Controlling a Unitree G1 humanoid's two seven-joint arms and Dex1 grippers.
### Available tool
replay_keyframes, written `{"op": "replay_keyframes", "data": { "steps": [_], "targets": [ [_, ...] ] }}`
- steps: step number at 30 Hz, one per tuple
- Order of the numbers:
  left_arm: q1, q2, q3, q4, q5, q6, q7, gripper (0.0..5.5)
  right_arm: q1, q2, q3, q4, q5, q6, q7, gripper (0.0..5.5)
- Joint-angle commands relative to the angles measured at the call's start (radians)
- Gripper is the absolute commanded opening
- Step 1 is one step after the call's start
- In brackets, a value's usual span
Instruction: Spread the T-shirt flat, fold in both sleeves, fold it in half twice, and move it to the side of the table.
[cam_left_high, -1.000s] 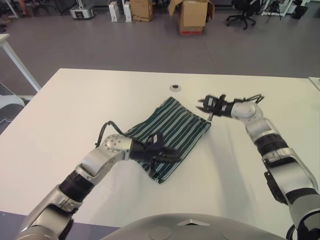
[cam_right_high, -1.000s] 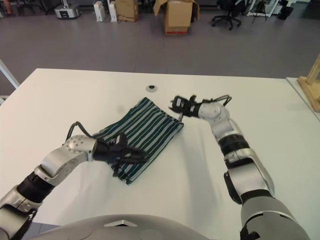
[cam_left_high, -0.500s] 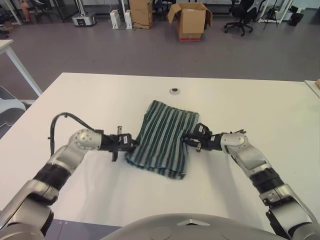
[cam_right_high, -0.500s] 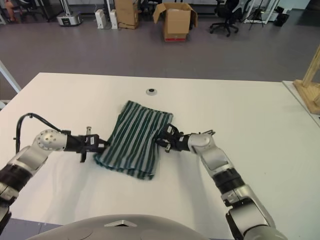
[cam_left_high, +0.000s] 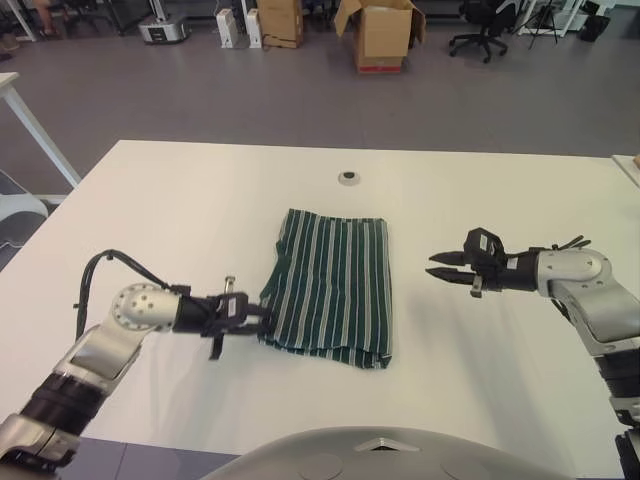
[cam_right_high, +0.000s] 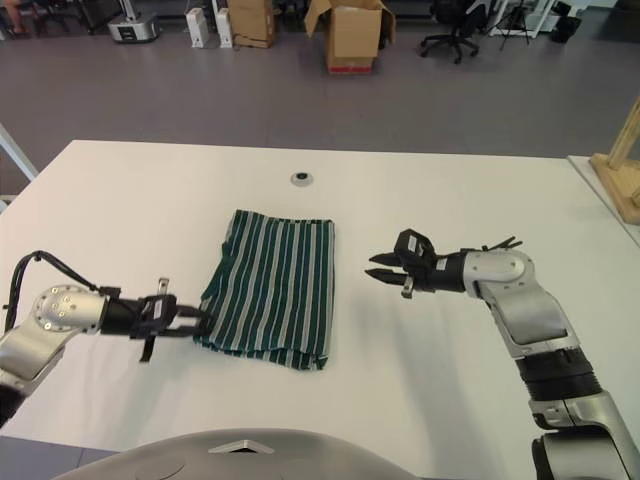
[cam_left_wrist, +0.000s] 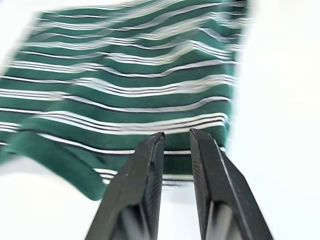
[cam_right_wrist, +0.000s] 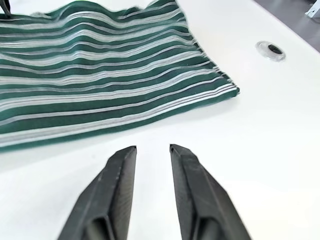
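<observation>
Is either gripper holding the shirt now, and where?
Nothing is held. The left gripper sits open at the near left corner of the T-shirt; the right gripper is open, apart from it.

Dark green T-shirt (cam_left_high: 335, 285) with thin white stripes, white table (cam_left_high: 180, 200), black left claw (cam_left_high: 260, 316) and right claw (cam_left_high: 432, 266).

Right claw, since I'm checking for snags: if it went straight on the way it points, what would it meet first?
Probably the edge of the folded T-shirt. The right claw points at it across a strip of bare table, with nothing between; how high it hangs is unclear.
</observation>
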Motion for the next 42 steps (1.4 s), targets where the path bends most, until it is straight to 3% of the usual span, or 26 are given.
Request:
{"op": "replay_keyframes", "data": {
  "steps": [1,4,8,10,16,22,24,26,29,32,34,38,42],
  "targets": [
    [-0.068,0.043,0.078,0.173,0.061,-0.176,-0.071,1.58,0.204,0.004,0.056,-0.083,-0.168,-0.267,-0.096,1.94],
    [-0.153,-0.015,0.038,0.422,0.316,-0.587,0.032,2.1,0.256,-0.001,0.117,-0.05,-0.371,-0.548,-0.209,2.5],
    [-0.29,-0.076,-0.034,0.65,0.691,-1.049,0.237,2.1,0.213,0.025,0.175,0.042,-0.487,-0.792,-0.295,2.5],
    [-0.353,-0.131,-0.071,0.728,0.826,-1.181,0.329,2.1,0.176,0.044,0.205,0.085,-0.509,-0.857,-0.315,2.5],
    [-0.462,-0.268,-0.235,0.878,1.077,-1.338,0.518,2.1,-0.008,0.121,0.322,0.263,-0.564,-0.94,-0.298,2.5],
    [-0.52,-0.274,-0.379,0.937,1.165,-1.398,0.572,1.08,-0.092,0.112,0.382,0.353,-0.502,-0.954,-0.205,1.47],
    [-0.503,-0.27,-0.426,0.945,1.068,-1.389,0.557,0.68,-0.06,0.081,0.401,0.273,-0.353,-0.866,-0.089,1.06],
    [-0.45,-0.223,-0.54,0.862,0.871,-1.333,0.482,0.28,-0.003,0.023,0.413,0.136,-0.194,-0.722,0.03,0.59],
    [-0.334,-0.085,-0.698,0.536,0.484,-1.074,0.316,0.12,0.067,-0.055,0.408,-0.024,-0.063,-0.544,0.126,0.17],
    [-0.25,0.04,-0.749,0.243,0.183,-0.812,0.182,0.08,0.124,-0.109,0.368,-0.165,0.065,-0.369,0.157,0.11],
    [-0.218,0.069,-0.717,0.14,0.017,-0.638,0.119,0.05,0.131,-0.125,0.311,-0.194,0.183,-0.242,0.169,0.11],
    [-0.301,-0.021,-0.542,0.165,-0.206,-0.352,0.038,0.05,0.102,-0.153,0.181,-0.173,0.481,0.077,0.206,0.11],
    [-0.441,-0.074,-0.38,0.26,-0.369,0.044,-0.07,0.04,-0.097,-0.095,0.088,-0.013,0.668,0.383,0.178,0.1]
  ]
}}
